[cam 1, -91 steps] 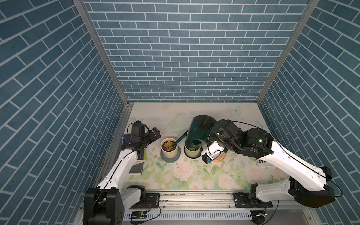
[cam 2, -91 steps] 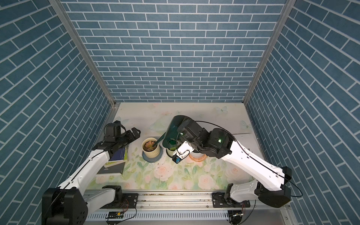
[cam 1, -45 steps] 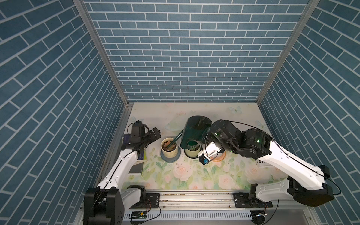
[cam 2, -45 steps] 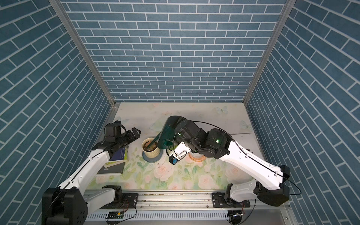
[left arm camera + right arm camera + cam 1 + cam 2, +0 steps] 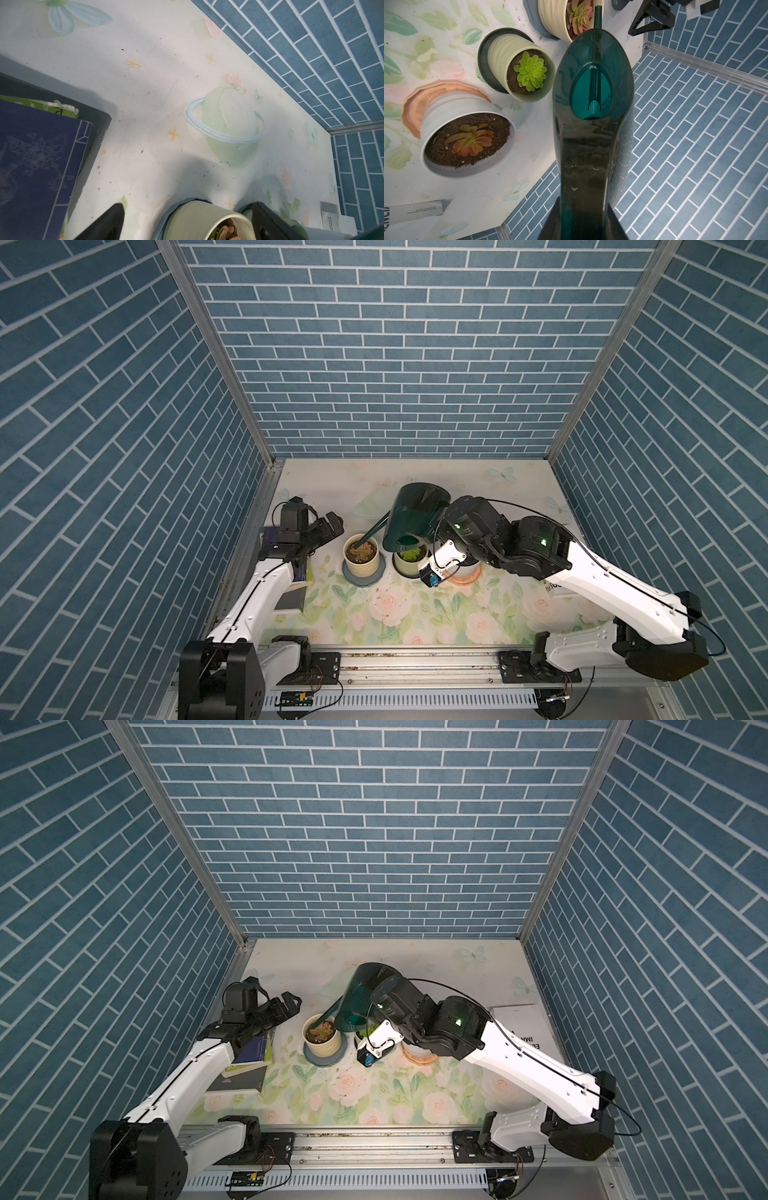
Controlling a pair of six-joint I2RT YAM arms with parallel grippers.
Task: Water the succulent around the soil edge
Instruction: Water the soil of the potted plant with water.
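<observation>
A dark green translucent plastic watering can tilts over the cream ribbed ceramic pot.
The right gripper clenches the can's handle at the pot's 2 o'clock. The left gripper hovers released at 10 o'clock. The spout tip sits above soil at the pink-green rosette succulent's edge.

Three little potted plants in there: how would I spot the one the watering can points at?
On the flowered table, find the dark green watering can; its thin spout ends over the pot nearest the left hand. That cream pot sits on a blue-grey saucer and holds a pinkish rosette, unlike its neighbour's bright green one on a dark saucer.
</observation>
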